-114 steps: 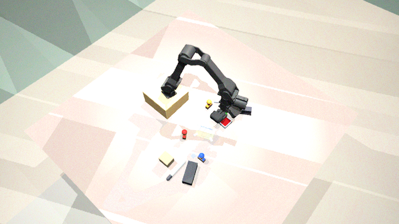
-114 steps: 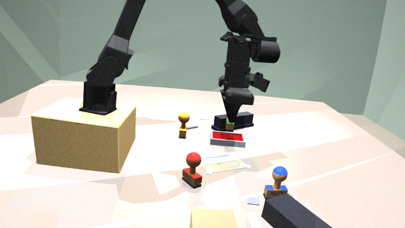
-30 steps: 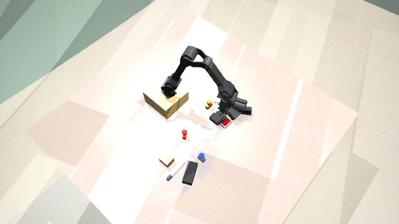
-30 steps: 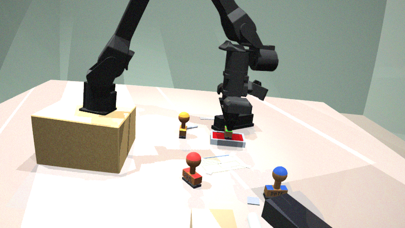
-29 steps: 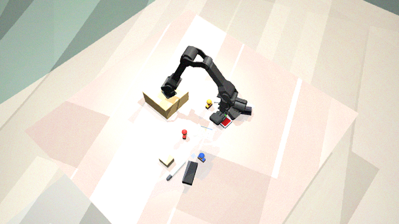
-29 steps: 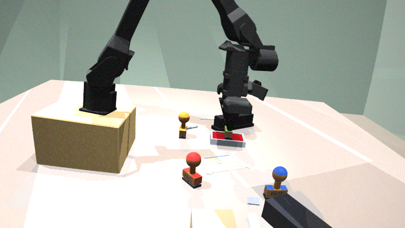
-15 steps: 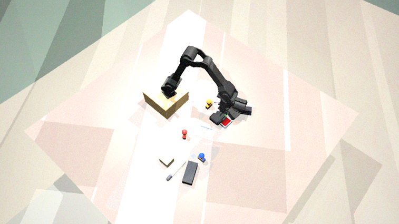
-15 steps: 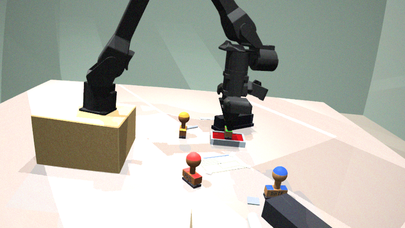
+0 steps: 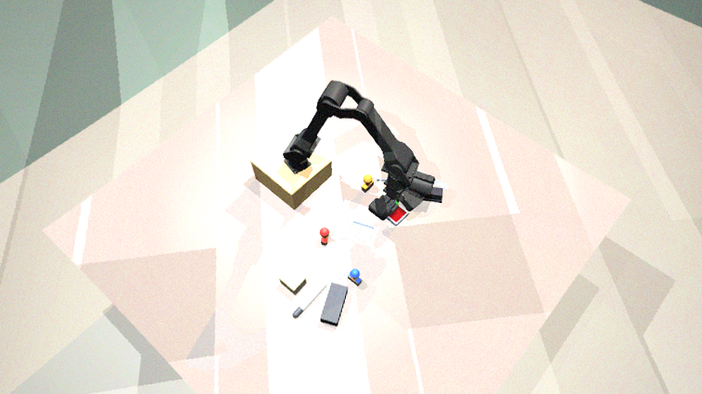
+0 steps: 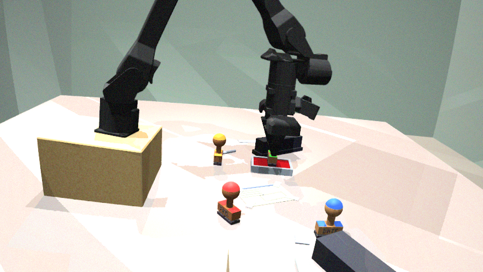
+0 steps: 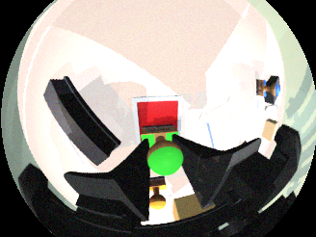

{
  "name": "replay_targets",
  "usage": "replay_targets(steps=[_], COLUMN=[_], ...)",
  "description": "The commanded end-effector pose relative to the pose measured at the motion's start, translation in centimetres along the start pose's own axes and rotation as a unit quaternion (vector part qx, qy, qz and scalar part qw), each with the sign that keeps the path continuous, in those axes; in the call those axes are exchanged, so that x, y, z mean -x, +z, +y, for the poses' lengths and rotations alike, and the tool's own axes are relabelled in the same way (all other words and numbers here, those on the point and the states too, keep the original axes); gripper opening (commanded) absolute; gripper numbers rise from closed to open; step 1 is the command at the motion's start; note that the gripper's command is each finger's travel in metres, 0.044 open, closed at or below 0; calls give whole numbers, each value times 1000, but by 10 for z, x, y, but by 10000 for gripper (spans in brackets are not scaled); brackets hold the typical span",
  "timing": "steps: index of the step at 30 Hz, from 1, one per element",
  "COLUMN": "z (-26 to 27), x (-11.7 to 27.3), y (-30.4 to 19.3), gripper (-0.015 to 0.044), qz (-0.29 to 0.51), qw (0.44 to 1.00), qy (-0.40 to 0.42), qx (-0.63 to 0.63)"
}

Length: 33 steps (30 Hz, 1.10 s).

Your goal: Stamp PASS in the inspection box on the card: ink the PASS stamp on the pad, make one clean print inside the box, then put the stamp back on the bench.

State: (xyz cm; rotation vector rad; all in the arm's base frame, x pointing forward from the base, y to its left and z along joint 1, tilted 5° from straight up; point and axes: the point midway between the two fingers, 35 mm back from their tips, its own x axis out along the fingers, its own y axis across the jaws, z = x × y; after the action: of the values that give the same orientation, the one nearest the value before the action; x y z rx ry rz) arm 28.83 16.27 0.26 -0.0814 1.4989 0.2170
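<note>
My gripper (image 10: 272, 151) (image 11: 161, 141) is shut on the green-topped PASS stamp (image 10: 272, 158) (image 11: 165, 158), holding it upright by its handle. The stamp's dark base is over the red ink pad (image 9: 397, 214) (image 10: 256, 162) (image 11: 158, 112), inside its grey rim, toward the arm side in the wrist view. It looks down on the red or very close to it; the exact contact is hidden. The white card (image 9: 361, 233) (image 10: 267, 199) with a blue line lies beside the pad. It is washed out by light, and its inspection box shows only as faint lines in the exterior view.
A yellow stamp (image 9: 367, 183) (image 10: 218, 145), a red stamp (image 9: 324, 234) (image 10: 229, 205) and a blue stamp (image 9: 354, 275) (image 10: 333, 209) stand around the card. A dark block (image 9: 437, 194) (image 11: 77, 118) is beside the pad. Another dark block (image 9: 333, 305), a marker (image 9: 309, 301) and a small beige block (image 9: 292, 283) lie farther off.
</note>
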Motion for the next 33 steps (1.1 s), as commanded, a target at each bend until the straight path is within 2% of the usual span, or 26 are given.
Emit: replay_targets(steps=[1, 33], z=[-1, 0], x=[-1, 16], y=[1, 1], gripper=[0, 0], qz=[0, 0], qw=[1000, 1000], qy=[-2, -2], qx=[-1, -1])
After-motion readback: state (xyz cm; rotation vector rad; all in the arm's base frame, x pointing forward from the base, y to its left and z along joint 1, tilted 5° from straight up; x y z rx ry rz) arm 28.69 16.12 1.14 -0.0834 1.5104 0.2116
